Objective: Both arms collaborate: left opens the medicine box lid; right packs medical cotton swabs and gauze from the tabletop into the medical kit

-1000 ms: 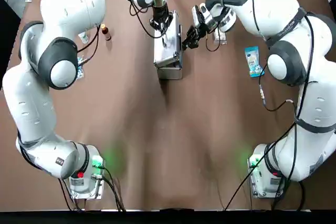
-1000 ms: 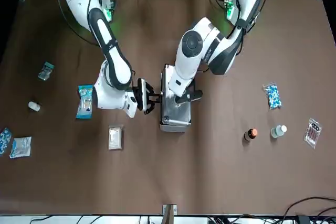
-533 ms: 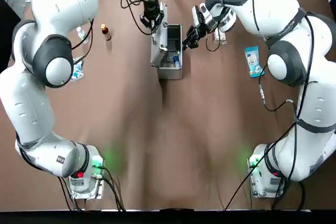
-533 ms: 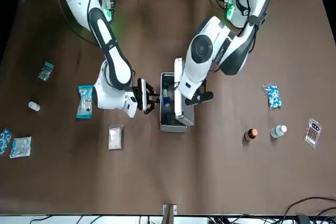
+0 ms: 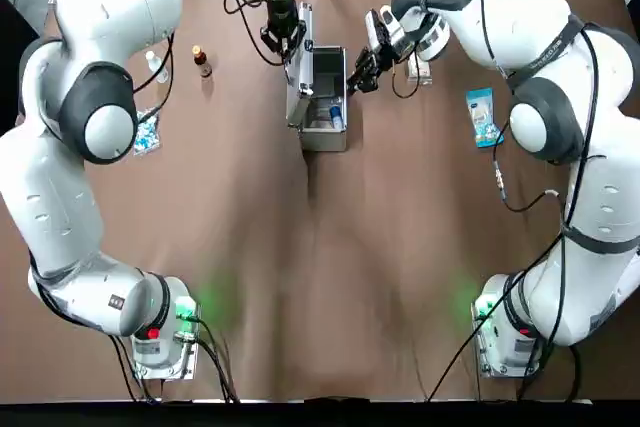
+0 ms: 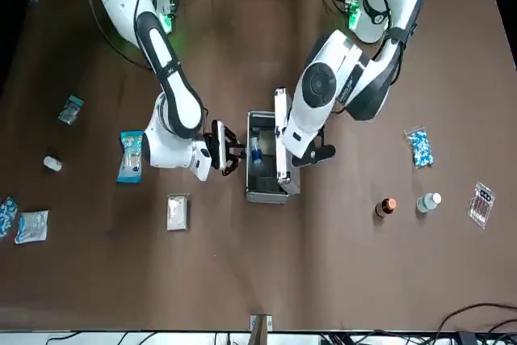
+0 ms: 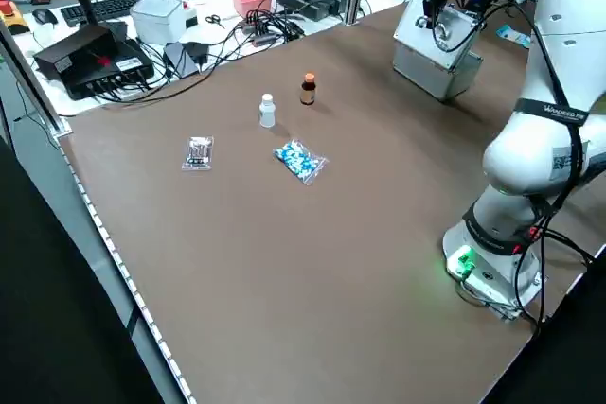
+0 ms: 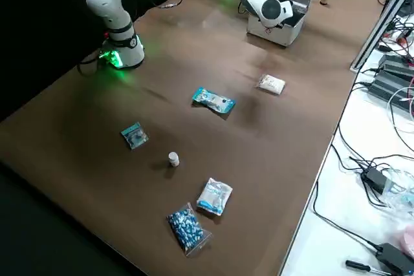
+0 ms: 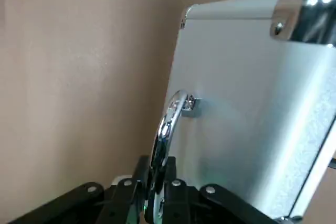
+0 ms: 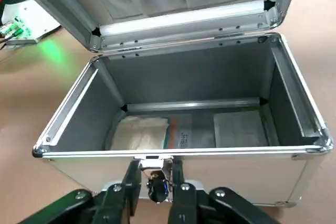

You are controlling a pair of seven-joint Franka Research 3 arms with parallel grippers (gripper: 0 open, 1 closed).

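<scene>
The silver medicine box (image 5: 321, 134) stands at the table's far middle with its lid (image 5: 297, 75) swung up and open toward my left side. My left gripper (image 9: 156, 174) is shut on the lid's chrome handle (image 9: 171, 120) and holds the lid up (image 6: 280, 139). Flat white and blue packets lie inside the box (image 10: 157, 132). My right gripper (image 5: 360, 75) is part shut on the box's front edge at the latch, holding the box steady. The cotton swabs packet (image 6: 130, 155) and the white gauze packet (image 6: 177, 212) lie on the tabletop beside the right arm.
On my left side stand a brown bottle (image 5: 201, 60) and a white bottle (image 5: 157, 68), with a blue pill bag (image 5: 147, 132) nearby. Far to my right lie a small packet (image 6: 71, 108), a vial (image 6: 52, 164) and two more bags (image 6: 23, 224).
The lid was shut a second ago; my left gripper has pulled it up by the handle and swung it open. The right gripper has stayed on the box's front edge.
</scene>
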